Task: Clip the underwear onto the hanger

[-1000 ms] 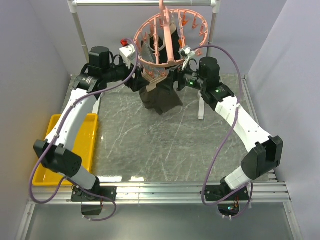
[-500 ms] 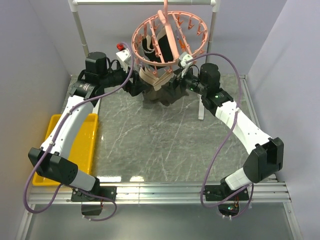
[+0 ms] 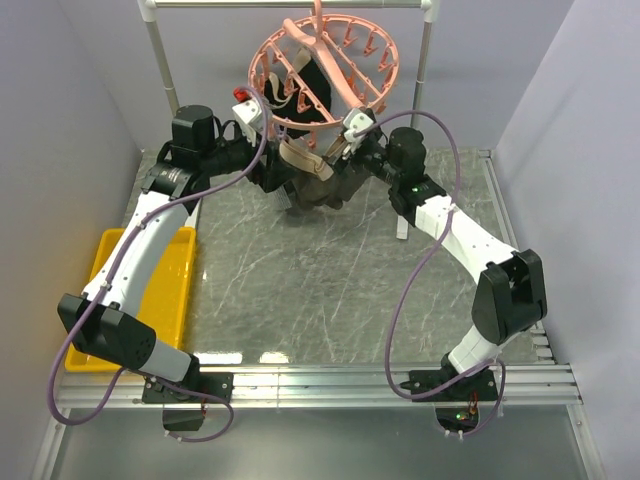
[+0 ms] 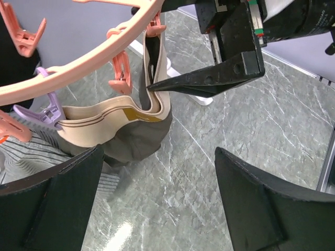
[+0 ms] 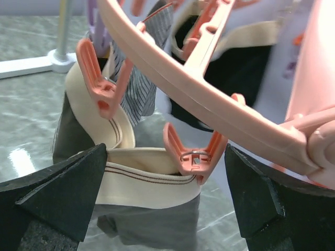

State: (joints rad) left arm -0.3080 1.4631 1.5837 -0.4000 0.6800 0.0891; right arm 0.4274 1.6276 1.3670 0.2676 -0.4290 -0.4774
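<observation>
The salmon-pink hanger (image 3: pixel 322 68) hangs tilted from the white rail. The underwear (image 3: pixel 312 182) hangs under its near side, its tan waistband (image 4: pixel 102 124) held by a purple peg and a pink peg (image 4: pixel 119 67). My left gripper (image 3: pixel 283 182) is open and empty, just left of the underwear; in the left wrist view (image 4: pixel 158 152) only marble lies between its fingers. My right gripper (image 3: pixel 340 156) is open at the underwear's right side. In the right wrist view (image 5: pixel 166 151) a pink peg (image 5: pixel 192 156) sits between its fingers at the waistband's (image 5: pixel 141 180) end. One right finger (image 4: pixel 209 78) touches the waistband's fold.
A black garment (image 3: pixel 312 95) and a grey striped cloth (image 4: pixel 29 157) also hang on the hanger, with a purple peg (image 4: pixel 48 112) beside them. The white rail (image 3: pixel 290 5) stands on posts with a foot (image 3: pixel 402 226). A yellow tray (image 3: pixel 150 290) lies at the left.
The underwear is still just under the ring. The hanger has swung left and tilted. My right gripper has moved forward to the pegs; my left drew back slightly.
</observation>
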